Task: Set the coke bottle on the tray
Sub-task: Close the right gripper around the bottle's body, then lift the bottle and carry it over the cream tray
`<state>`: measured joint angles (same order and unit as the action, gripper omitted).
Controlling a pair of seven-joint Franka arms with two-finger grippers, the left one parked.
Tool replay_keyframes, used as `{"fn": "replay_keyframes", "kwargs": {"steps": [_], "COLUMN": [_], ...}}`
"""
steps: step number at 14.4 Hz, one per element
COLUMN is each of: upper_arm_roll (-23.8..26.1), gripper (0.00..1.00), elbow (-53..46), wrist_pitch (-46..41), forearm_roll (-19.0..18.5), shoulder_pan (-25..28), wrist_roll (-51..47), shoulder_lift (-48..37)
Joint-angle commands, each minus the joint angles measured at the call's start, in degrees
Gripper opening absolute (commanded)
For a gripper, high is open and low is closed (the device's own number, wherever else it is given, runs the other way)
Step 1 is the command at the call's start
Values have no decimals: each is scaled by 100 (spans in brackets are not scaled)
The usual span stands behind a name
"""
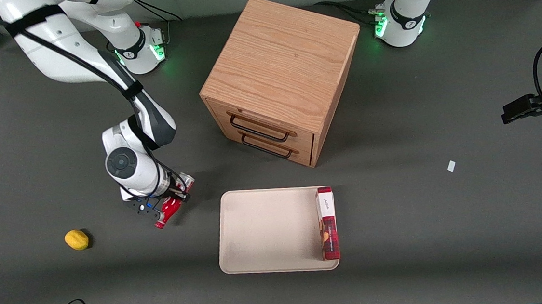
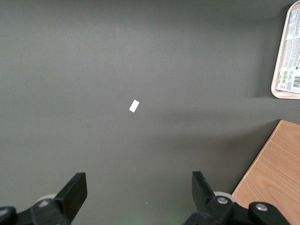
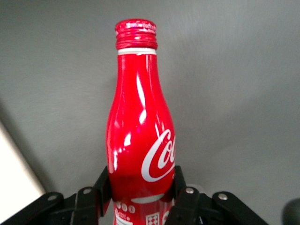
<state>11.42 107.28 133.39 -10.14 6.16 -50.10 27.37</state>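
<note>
The coke bottle point(image 1: 171, 208) is a slim red bottle with a white script logo and a red cap. My right gripper point(image 1: 174, 198) is shut on its lower body and holds it tilted, cap pointing down toward the front camera, just above the table. In the right wrist view the bottle point(image 3: 140, 136) fills the frame and the two black fingers point(image 3: 104, 185) press on both its sides, with the gripper point(image 3: 140, 185) around it. The beige tray point(image 1: 267, 229) lies flat beside the bottle, toward the parked arm's end. The tray's corner point(image 2: 285, 91) shows in the left wrist view.
A red plaid box point(image 1: 328, 223) lies along the tray's edge toward the parked arm. A wooden drawer cabinet point(image 1: 280, 78) stands farther from the front camera than the tray. A yellow lemon point(image 1: 76, 239) lies toward the working arm's end. A small white scrap point(image 1: 451, 166) lies on the table.
</note>
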Motion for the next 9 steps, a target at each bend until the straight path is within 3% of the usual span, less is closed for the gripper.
{"fn": "replay_keyframes", "kwargs": {"steps": [1, 5, 9], "upper_arm_roll": [36, 492, 721], "gripper": [0, 0, 0], "elbow": [-460, -2294, -4572], "wrist_pitch": [-1030, -2603, -3451], "forearm_roll": [-32, 38, 811], "shoulder_pan": [-18, -9, 280], "wrist_roll": [1026, 1222, 1231], "shoulder_lift": [-618, -287, 671]}}
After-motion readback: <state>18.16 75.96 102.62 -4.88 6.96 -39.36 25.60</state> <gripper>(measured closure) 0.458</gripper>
